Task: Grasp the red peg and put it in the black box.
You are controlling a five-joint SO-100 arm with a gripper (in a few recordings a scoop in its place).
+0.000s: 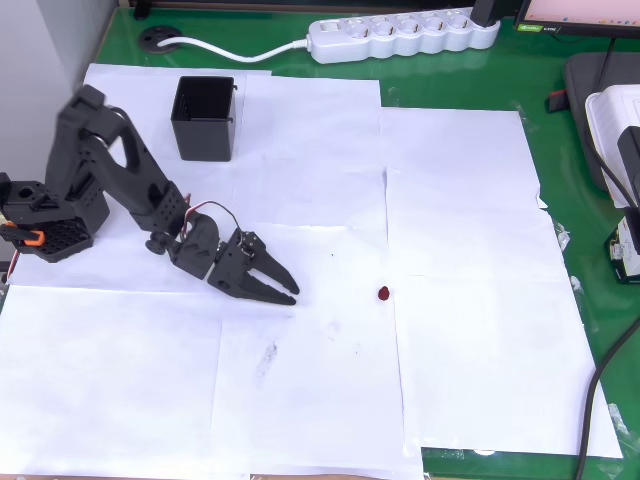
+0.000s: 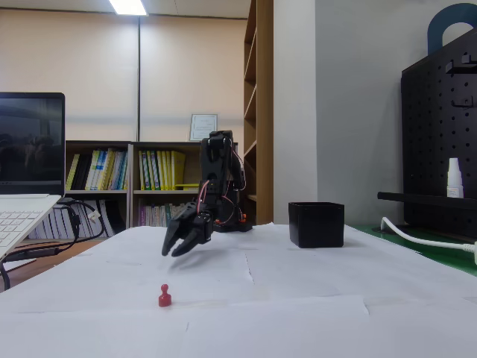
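Note:
The red peg (image 1: 384,293) stands upright on the white paper, right of centre in the overhead view; in the fixed view the red peg (image 2: 165,296) is in the foreground. My black gripper (image 1: 289,289) (image 2: 174,247) hovers a little above the paper, its tips well short of the peg, pointing towards it. The jaws stand slightly apart with nothing between them. The black box (image 1: 205,118) (image 2: 317,224) sits open-topped near the far left of the paper, behind the arm's base.
White paper sheets (image 1: 460,200) cover a green table. A white power strip (image 1: 405,36) and its cable lie along the far edge. A laptop (image 2: 22,209) and other devices (image 1: 615,110) sit off the paper's side.

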